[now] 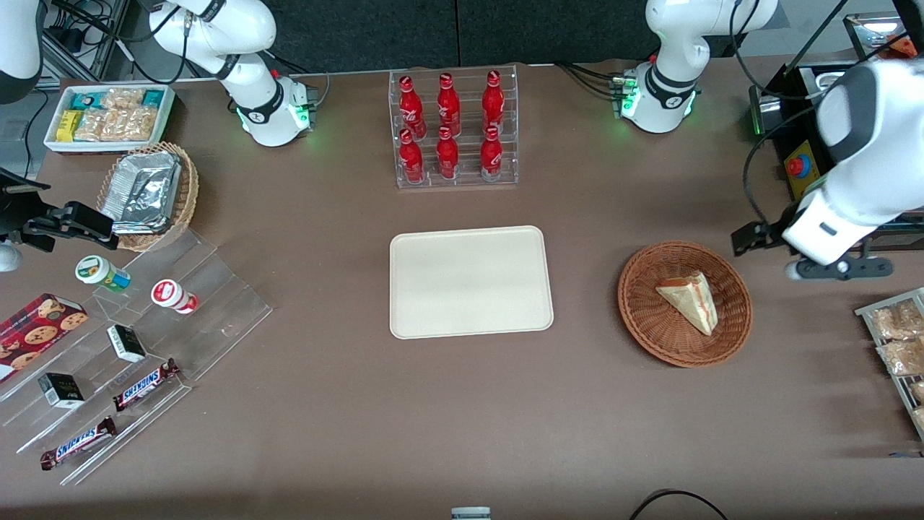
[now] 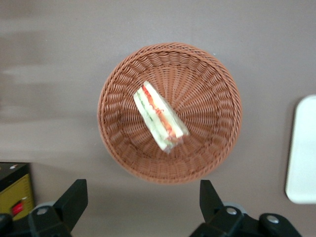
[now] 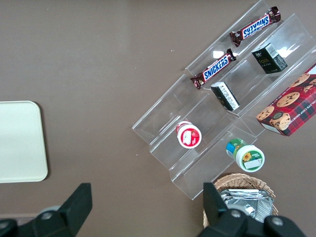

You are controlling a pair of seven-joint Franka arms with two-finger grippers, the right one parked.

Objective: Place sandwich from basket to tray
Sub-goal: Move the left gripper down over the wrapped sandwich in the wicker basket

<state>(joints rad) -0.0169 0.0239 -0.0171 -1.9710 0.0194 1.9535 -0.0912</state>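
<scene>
Your small triangular wedge sandwich [image 1: 689,300] of pale bread, with red and green filling layers under clear wrap, lies in the round, shallow reddish-brown woven wicker basket [image 1: 650,318], resting on the basket's floor with its filling edge visible in the left wrist view [image 2: 159,116]. Taking that basket [image 2: 212,98] as your landmark: the flat rectangular cream-coloured plastic tray [image 1: 471,282] with rounded corners sits on the brown worktop [image 1: 462,419] toward the parked arm's end, well apart from the basket and with nothing on it. Your hand [image 1: 812,256] hangs above the worktop just beside the basket, toward the working arm's end, touching neither basket nor sandwich. In the wrist view its two dark fingers [image 2: 74,200] stand spread wide apart, with nothing between them, and the basket lies clear of both fingertips. Farther from the front camera than the tray stands a clear acrylic rack of red bottles [image 1: 453,130].
</scene>
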